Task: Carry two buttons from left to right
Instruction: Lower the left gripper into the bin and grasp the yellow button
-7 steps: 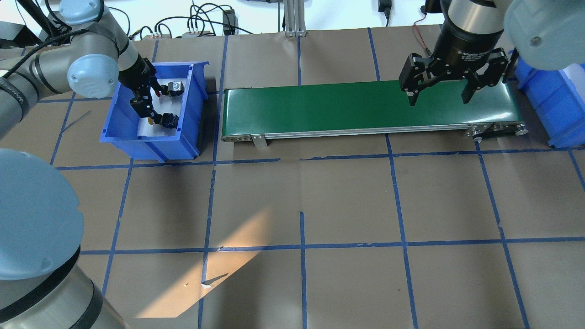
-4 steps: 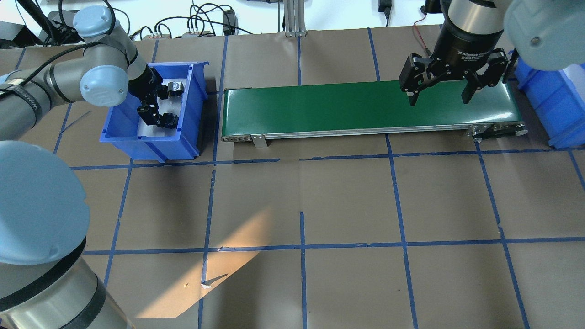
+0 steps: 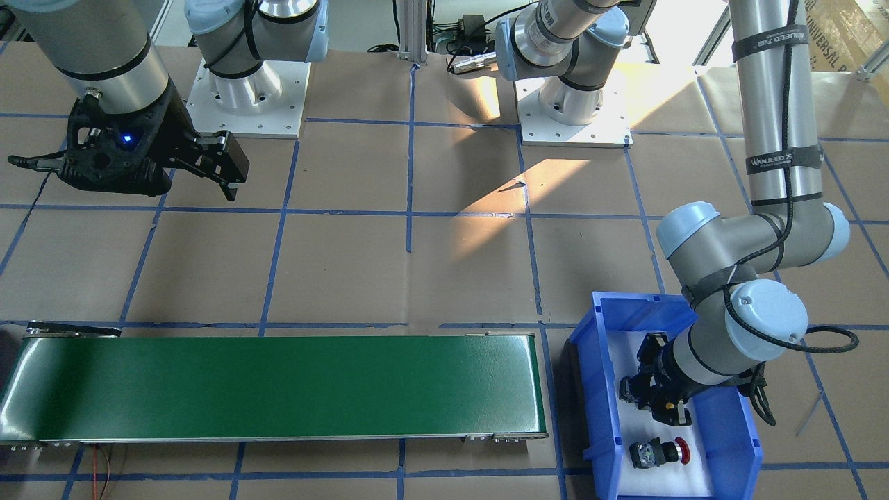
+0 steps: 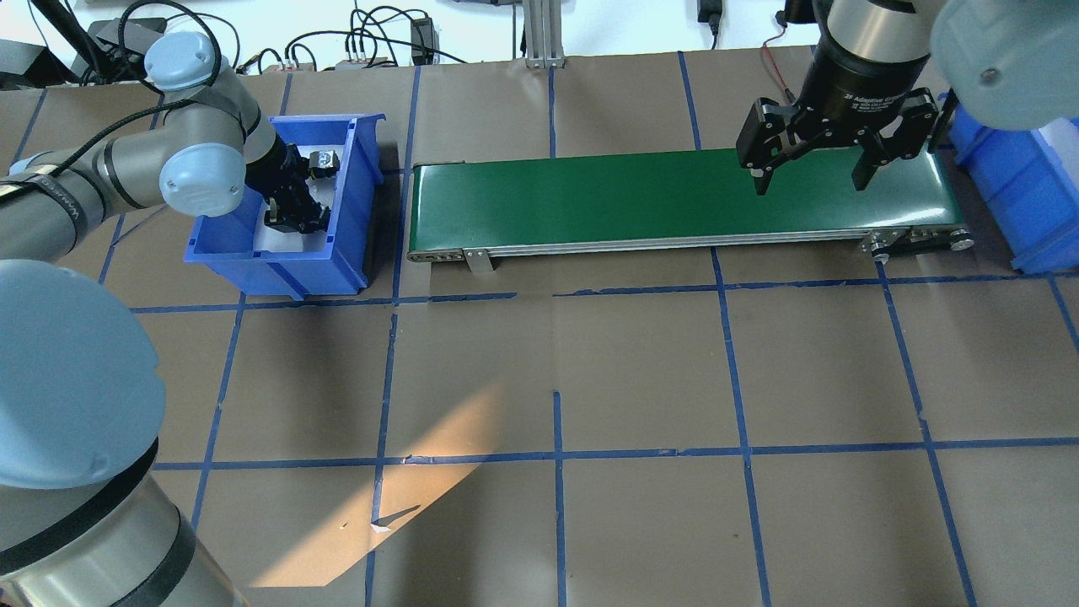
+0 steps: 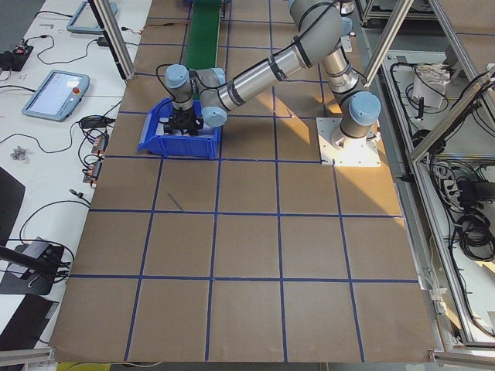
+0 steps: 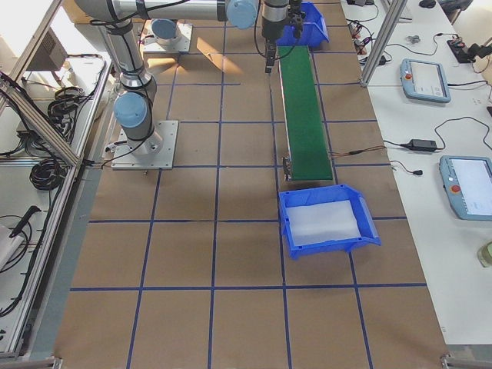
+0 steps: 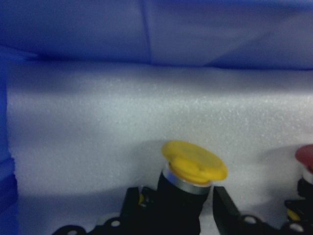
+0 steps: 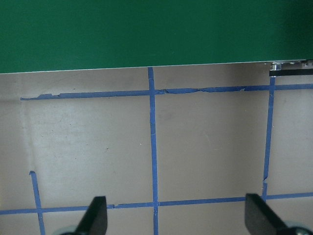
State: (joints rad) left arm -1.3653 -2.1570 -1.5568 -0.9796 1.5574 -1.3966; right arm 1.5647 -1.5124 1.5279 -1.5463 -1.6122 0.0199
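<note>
1. We see the left gripper [image 7: 176,200] down inside the blue bin [image 4: 278,271]. Its two fingers are closing around the black body of the yellow button [image 7: 194,161], one on each side, but it does not grip that button yet.
2. The yellow cap sticks out just past the fingertips, over the white foam pad [image 7: 98,122] that lines the bin floor.
3. The red button [image 3: 658,453] lies on its side on the same foam. It is near the left gripper but apart from it, on the side away from the robot's base. In the wrist view only part of its cap and black body shows, to the right of the fingers.
4. Bin walls stand close around this gripper, one straight ahead of the fingertips. The left arm's wrist overhangs the rim and hides the yellow button from overhead.
5. The right gripper [image 4: 813,179] hangs with its fingers wide apart, high up near the right end of the green conveyor belt [image 4: 590,198].
6. Under those fingers we see brown paper [image 8: 98,137] crossed by blue tape lines [image 8: 153,147], with the belt's edge just beyond.
7. A second blue bin [image 6: 330,246] sits past that belt end, on the right gripper's outer side.
</note>
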